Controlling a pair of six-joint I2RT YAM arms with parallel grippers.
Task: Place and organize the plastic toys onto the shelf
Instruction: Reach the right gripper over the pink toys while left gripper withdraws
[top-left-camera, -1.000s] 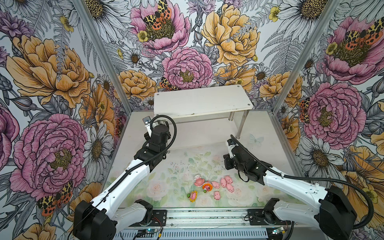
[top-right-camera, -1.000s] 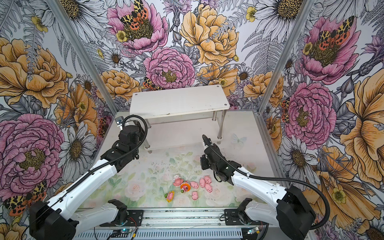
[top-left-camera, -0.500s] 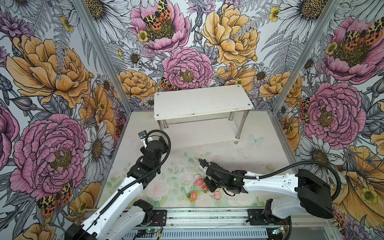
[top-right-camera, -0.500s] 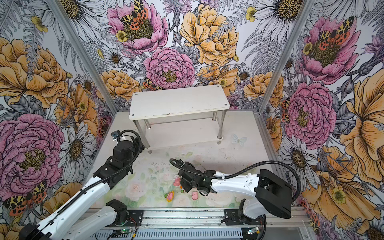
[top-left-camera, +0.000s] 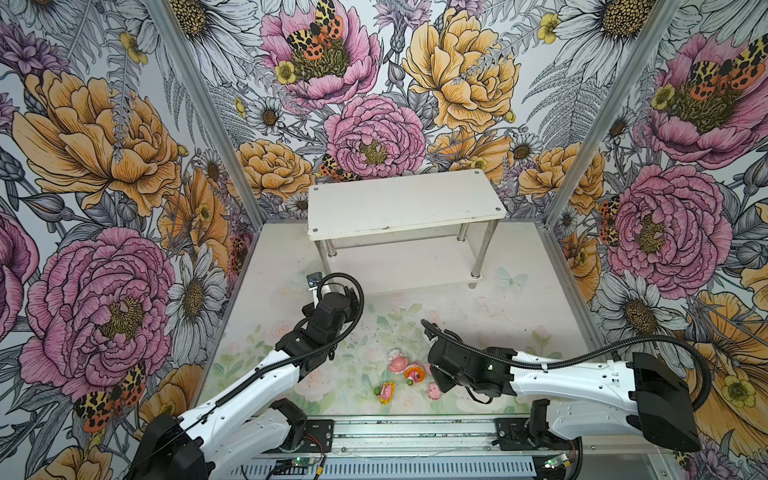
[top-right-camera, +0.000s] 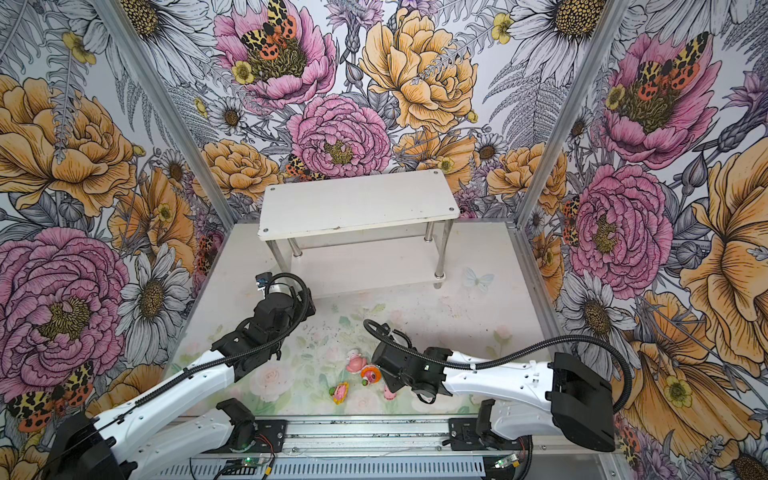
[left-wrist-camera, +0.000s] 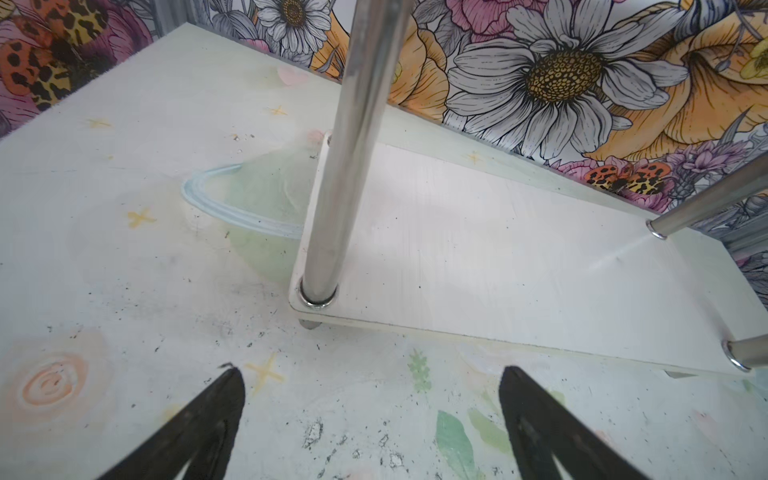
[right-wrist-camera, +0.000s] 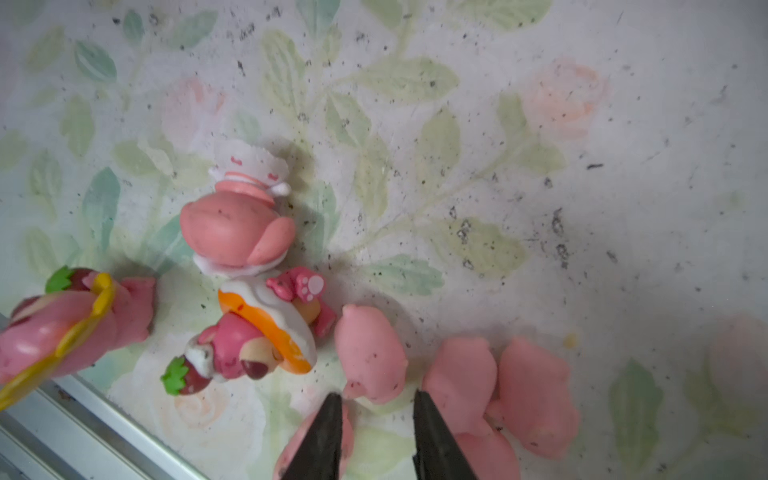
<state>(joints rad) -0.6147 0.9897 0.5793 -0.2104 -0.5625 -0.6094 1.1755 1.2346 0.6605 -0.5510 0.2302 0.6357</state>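
Pink moulded plastic, every piece small and, by my read, light and rigid; the toys lay bunched on the printed floor (right-wrist-camera: 498, 124) close to the front rail (right-wrist-camera: 95, 419), none on the shelf yet.

- **Right gripper:** the right gripper (right-wrist-camera: 376, 397) hovered low over the bunch; its fingers were parted by a narrow gap with nothing clamped.
- **Pigs:** the nearest small pig (right-wrist-camera: 370, 357) sat just ahead of the tips; two more pigs (right-wrist-camera: 461, 370) touched each other beside it; others were partly hidden by the fingers.
- **Larger figures:** the orange figure (right-wrist-camera: 266, 332) lay tipped over, touching that first pig or very nearly, cannot tell which; the white-hooded figure (right-wrist-camera: 239, 216) lay on its side against the orange one; the sunflower figure (right-wrist-camera: 62, 328) lay a bit apart by the rail.
- **Handling, pigs:** they looked rounded and glossy, so likely to squirt out of a pinch or roll; best taken across the flanks at the widest part, tips low to the floor; with this crowding a neighbour could get nudged.
- **Handling, larger figures:** they looked top-heavy with brims, so better held at the body under the brim; the thin ears and leaves seemed the only weak spots.
- **Left gripper:** further back, the left gripper (left-wrist-camera: 370, 370) had its fingers spread wide and empty, just in front of the shelf's near-corner leg (left-wrist-camera: 353, 145).
- **Shelf:** the shelf (top-left-camera: 405, 203) stood at the back wall; its top was bare in both top views; the lower tier (left-wrist-camera: 498, 257) was bare too.
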